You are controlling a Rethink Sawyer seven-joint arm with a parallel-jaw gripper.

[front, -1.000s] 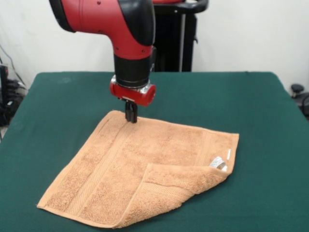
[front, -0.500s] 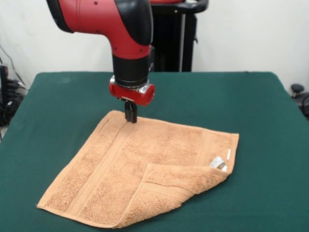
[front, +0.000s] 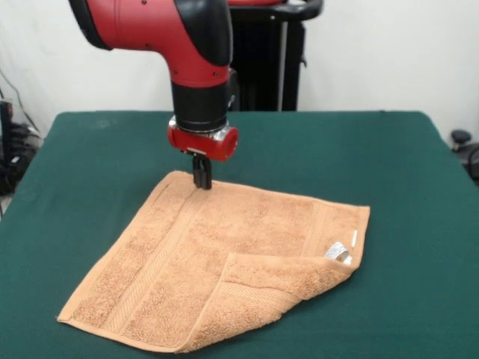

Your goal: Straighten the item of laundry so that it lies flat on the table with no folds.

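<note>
The orange-tan towel (front: pixel 179 262) lies on the dark green table (front: pixel 389 157), set like a diamond. Its near right corner (front: pixel 277 280) is folded back over the cloth, and the white label (front: pixel 339 252) shows beside that fold. The other parts lie flat. My gripper (front: pixel 202 182) hangs straight down from the red arm over the towel's far edge, near its far left corner. Its fingers stand close together, and the tips are at or just above the cloth. The towel is not lifted there.
The black pedestal (front: pixel 273 60) stands behind the table's far edge. Dark objects show off the table at the left (front: pixel 11 149) and at the right (front: pixel 464 146). Green tabletop surrounds the towel on all sides.
The arm and gripper have barely moved at the towel's far edge. The towel has not moved.
</note>
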